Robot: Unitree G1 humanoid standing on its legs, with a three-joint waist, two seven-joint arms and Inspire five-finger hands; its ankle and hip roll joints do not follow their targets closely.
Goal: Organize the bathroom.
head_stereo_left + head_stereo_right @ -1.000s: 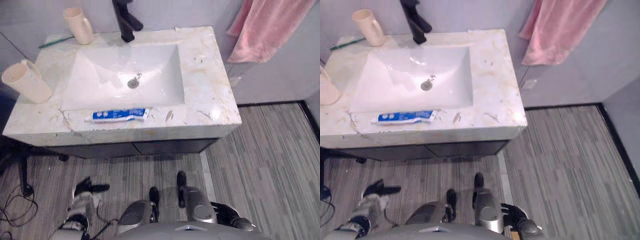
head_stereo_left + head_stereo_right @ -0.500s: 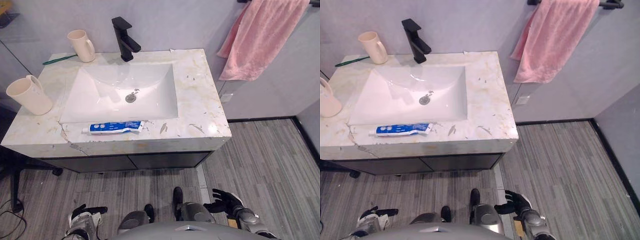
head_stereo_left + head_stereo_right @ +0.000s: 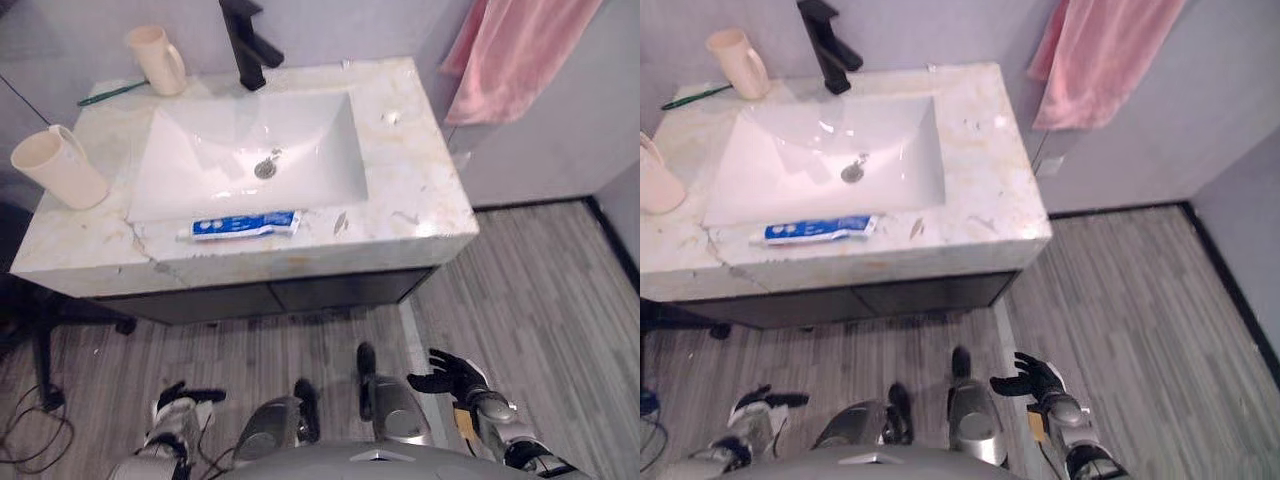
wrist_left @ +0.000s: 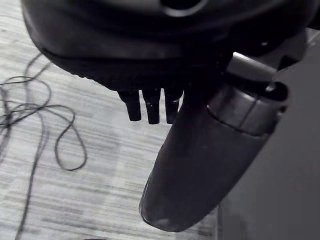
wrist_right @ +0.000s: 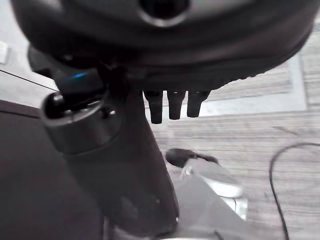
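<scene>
Here the pink towel is cut off at the upper edge, so what it hangs from cannot be seen. The black faucet also loses its top at the upper edge. In the right eye view the nearer cup is cut at the left border. The print on the toothpaste tube is too small to make out.

The left hand hangs low over the grey plank floor, in front of the dark cabinet, well apart from the counter. Its fingers are relaxed and nearly straight, and it holds nothing. In its wrist view the finger ends show as short stubs beside the thumb, with the floor beyond them. The right hand is also low over the floor, at the right side, with the fingers spread loosely, touching nothing. Its wrist view shows the finger ends the same way.

On the marble counter stand two cream cups: one at the left edge, one at the back beside the faucet. One green toothbrush lies near the back cup. One blue and white tube lies on the front rim, just beside the white basin. There is one towel, on the wall at the right.
</scene>
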